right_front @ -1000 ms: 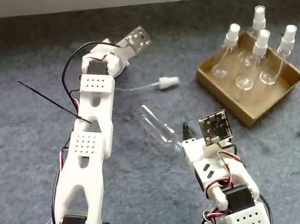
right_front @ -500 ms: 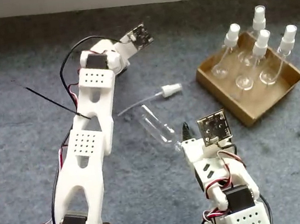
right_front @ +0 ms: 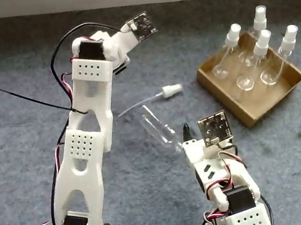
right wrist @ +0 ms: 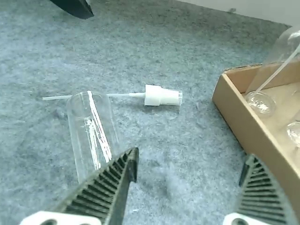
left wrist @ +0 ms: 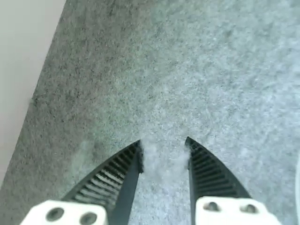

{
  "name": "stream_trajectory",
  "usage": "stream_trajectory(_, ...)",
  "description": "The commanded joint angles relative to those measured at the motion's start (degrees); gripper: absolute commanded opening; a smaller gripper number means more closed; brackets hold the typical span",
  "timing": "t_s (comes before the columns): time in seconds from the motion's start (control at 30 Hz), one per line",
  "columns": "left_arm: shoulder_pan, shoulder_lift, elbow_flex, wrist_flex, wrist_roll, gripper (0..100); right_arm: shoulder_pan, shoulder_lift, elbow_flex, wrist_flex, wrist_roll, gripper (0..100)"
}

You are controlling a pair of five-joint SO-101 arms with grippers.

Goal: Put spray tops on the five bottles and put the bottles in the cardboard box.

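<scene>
left gripper spread, empty, above carpet | right gripper spread wide, empty | uncapped bottle lying by one fingertip | spray top lying just beyond bottle | cardboard box beside other finger

Bare grey carpeted bench left of the clear lying bottle; white spray top just behind it, brown cardboard box off right.

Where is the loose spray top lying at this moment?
In the high view the loose spray top lies flat on the carpet, left of the cardboard box and just beyond the far end of the lying bottle.
</scene>
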Motion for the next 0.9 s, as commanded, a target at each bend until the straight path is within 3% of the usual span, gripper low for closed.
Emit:
stream_trajectory(0.0, 5.23, -6.37, -1.89, 5.27, 0.26, 13, 0.66, -0.75, 7.96, 0.75, 0.35, 31.3)
stream_trajectory(0.33, 11.74, -7.52, -1.89, 6.24, 0.18, 13, 0.75, -0.75, 7.96, 0.92, 0.35, 31.3)
stream_trajectory(0.87, 11.91, -8.4, -1.89, 6.59, 0.44, 13, 0.66, -0.75, 7.87, 0.92, 0.35, 31.3)
